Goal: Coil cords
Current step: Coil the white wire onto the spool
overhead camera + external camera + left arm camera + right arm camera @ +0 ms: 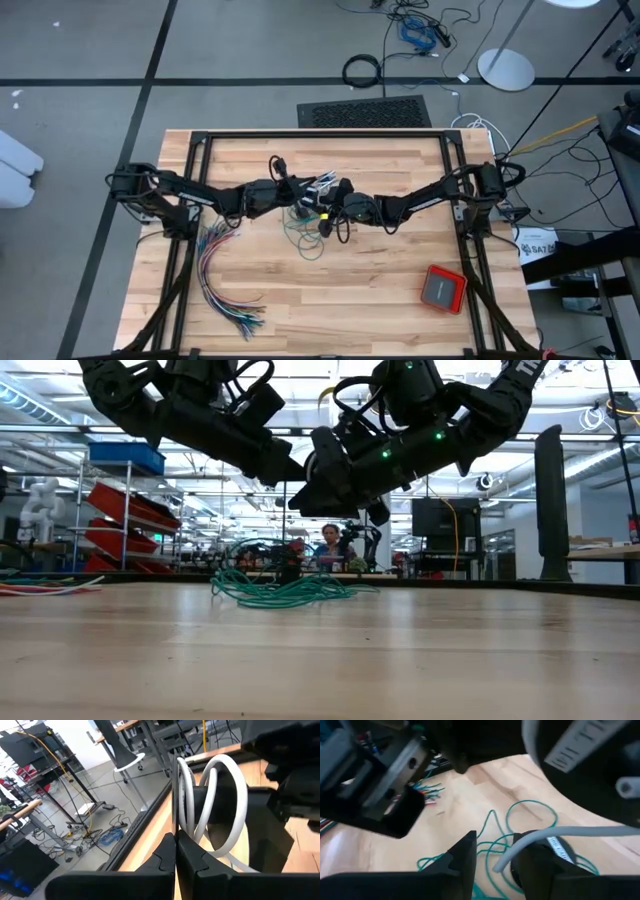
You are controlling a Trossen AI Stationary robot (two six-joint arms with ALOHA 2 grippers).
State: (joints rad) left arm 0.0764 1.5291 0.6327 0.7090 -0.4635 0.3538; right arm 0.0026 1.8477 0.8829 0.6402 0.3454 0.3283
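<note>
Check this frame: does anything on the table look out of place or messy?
Yes. The teal-green cord lies in a loose tangle mid-table rather than a neat coil, directly below the left gripper and right gripper. A white cord loops just past the left gripper's shut jaws. A fanned bundle of coloured wires sprawls near the left edge.

grey floor (80,50) (black-lined) — red shelving bins (125,525)

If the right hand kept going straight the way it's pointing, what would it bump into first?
Probably the wooden table farther left, beyond the green cord loosely piled below the right hand; a white cord already crosses between its fingers.
</note>
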